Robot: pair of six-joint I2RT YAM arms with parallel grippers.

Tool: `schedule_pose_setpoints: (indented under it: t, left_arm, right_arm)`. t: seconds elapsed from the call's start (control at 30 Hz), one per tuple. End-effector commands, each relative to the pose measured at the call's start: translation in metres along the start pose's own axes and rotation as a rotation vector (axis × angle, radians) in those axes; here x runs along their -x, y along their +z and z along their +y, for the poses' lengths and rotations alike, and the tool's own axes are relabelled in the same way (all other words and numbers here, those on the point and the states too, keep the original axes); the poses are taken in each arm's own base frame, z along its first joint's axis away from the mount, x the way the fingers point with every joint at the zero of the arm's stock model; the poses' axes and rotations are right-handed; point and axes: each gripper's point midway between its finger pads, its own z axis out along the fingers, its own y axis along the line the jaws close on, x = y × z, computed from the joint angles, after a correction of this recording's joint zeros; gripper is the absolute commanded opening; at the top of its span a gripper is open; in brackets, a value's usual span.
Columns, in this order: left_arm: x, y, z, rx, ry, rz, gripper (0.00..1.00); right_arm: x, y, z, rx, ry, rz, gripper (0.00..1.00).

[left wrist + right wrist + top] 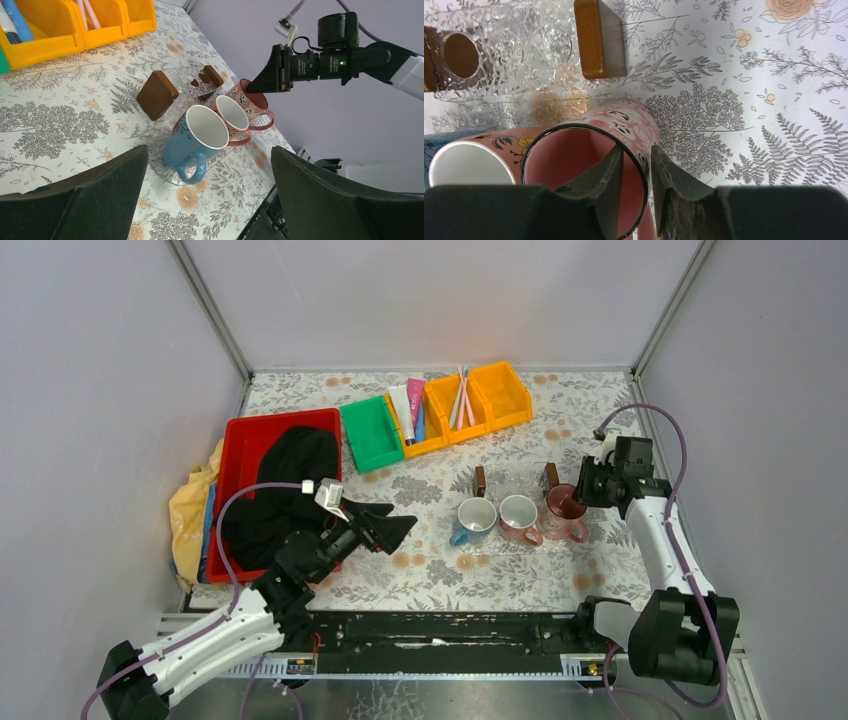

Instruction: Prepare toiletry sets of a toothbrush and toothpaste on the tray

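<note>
Pink and whitish toothbrushes (461, 397) (87, 10) stand in a yellow bin at the back. Toothpaste tubes (410, 410) (15, 25) lie in the yellow bin beside it. A clear glass tray (515, 485) (524, 65) with brown handles holds three mugs: blue (470, 520) (197, 135), light pink (518, 517) and dark pink (566, 510) (574, 160). My right gripper (585, 490) (636, 150) straddles the dark pink mug's rim, one finger inside and one outside, slightly open with a gap to the wall. My left gripper (395, 525) (209, 150) hangs wide open and empty, left of the blue mug.
A red bin (240, 430) holding a black cloth sits at the left, with yellow cloth (190, 510) beside it. A green bin (370, 435) and an empty yellow bin (500, 392) line the back. Grey walls close in on both sides.
</note>
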Motion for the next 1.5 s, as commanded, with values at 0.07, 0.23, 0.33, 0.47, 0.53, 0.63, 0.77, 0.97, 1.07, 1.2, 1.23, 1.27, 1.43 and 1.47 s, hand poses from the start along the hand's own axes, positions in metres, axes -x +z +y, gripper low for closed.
schedule_pose_setpoints:
  t: [0.07, 0.23, 0.33, 0.47, 0.53, 0.63, 0.77, 0.97, 1.07, 1.2, 1.23, 1.27, 1.43, 1.47]
  left_arm:
    - [0.011, 0.0, -0.003, -0.009, 0.014, -0.038, 1.0]
    - [0.01, -0.001, -0.002, -0.005, 0.014, -0.038, 1.0]
    - [0.009, -0.001, -0.001, -0.005, 0.011, -0.04, 1.0]
    - [0.009, -0.001, -0.001, -0.008, 0.008, -0.04, 1.0]
    - [0.009, -0.001, -0.001, -0.008, 0.008, -0.039, 1.0]
    - [0.009, -0.001, -0.001, -0.007, 0.01, -0.039, 1.0]
    - [0.008, -0.001, -0.001, -0.009, 0.007, -0.038, 1.0]
    - [0.007, 0.001, -0.002, -0.014, 0.002, -0.032, 1.0]
    - [0.007, 0.001, -0.002, -0.014, 0.002, -0.031, 1.0]
    - [0.007, 0.001, -0.002, -0.011, 0.004, -0.033, 1.0]
    - [0.007, 0.002, -0.002, -0.012, 0.003, -0.032, 1.0]
    - [0.007, 0.002, -0.002, -0.012, 0.002, -0.032, 1.0]
    - [0.007, 0.003, -0.003, -0.016, 0.001, -0.03, 1.0]
    - [0.007, 0.003, -0.003, -0.015, 0.001, -0.03, 1.0]
  right_arm:
    - [0.019, 0.0, 0.006, 0.052, -0.095, -0.032, 0.3]
    - [0.019, -0.005, 0.003, 0.039, -0.136, -0.041, 0.17]
    - [0.016, -0.009, 0.002, 0.036, -0.149, -0.042, 0.12]
    - [0.013, -0.015, 0.006, 0.054, -0.175, -0.049, 0.1]
    - [0.013, -0.018, 0.005, 0.051, -0.198, -0.057, 0.1]
    - [0.013, -0.023, 0.003, 0.04, -0.229, -0.06, 0.09]
    - [0.009, -0.027, 0.006, 0.062, -0.251, -0.04, 0.09]
    - [0.0, -0.02, 0.008, 0.088, -0.252, -0.007, 0.09]
    - [-0.001, -0.018, 0.01, 0.101, -0.247, -0.004, 0.12]
    - [-0.003, -0.017, 0.012, 0.113, -0.244, -0.003, 0.23]
    - [-0.003, -0.016, 0.012, 0.114, -0.246, -0.001, 0.26]
    - [-0.003, -0.016, 0.012, 0.114, -0.246, 0.002, 0.29]
    - [-0.005, -0.017, 0.012, 0.114, -0.252, 0.009, 0.37]
    - [-0.004, -0.019, 0.012, 0.115, -0.255, 0.009, 0.39]
